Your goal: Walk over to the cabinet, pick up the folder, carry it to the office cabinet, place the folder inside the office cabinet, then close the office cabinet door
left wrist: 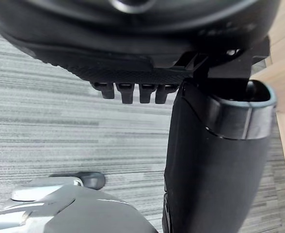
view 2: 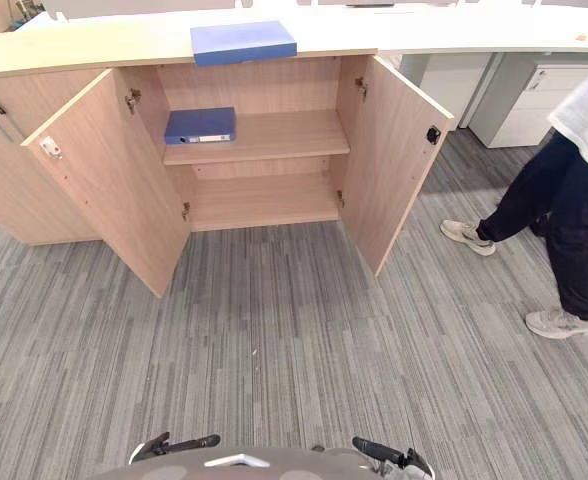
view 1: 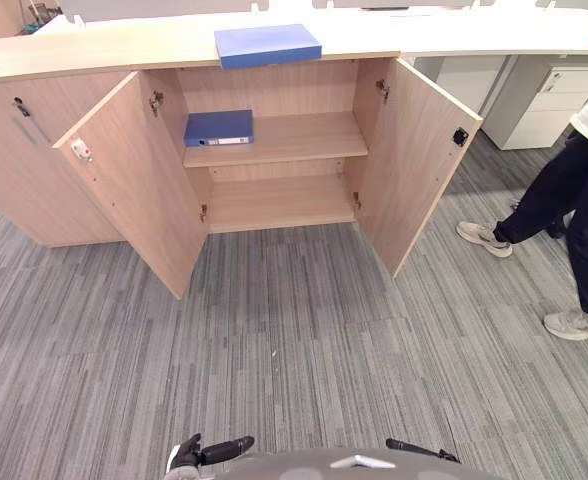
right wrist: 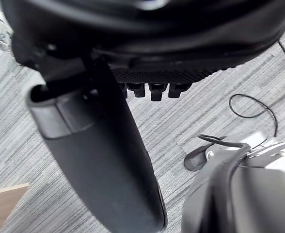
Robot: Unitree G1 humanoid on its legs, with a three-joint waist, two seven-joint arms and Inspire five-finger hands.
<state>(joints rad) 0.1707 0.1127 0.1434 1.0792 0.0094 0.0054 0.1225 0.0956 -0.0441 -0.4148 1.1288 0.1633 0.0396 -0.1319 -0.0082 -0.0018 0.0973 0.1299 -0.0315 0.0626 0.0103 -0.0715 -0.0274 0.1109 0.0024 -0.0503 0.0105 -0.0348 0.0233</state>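
Well back from the open cabinet (view 1: 294, 138), the left hand (view 1: 212, 452) and right hand (view 1: 421, 451) hang low, fingers relaxed, both empty.

Blue folder (view 1: 267, 45) lies flat atop the open-doored wooden cabinet (view 1: 124, 52).

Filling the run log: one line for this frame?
stage: pre-pick | cabinet: both doors open | light blue folder: on its top | dark blue folder: upper shelf | left hand, right hand: open, empty | person: at right

Two blue folders (view 1: 267, 45) (view 1: 219, 128), one cabinet (view 1: 304, 135), two open doors (view 1: 134, 185) (view 1: 414, 160), one person (view 1: 574, 195)
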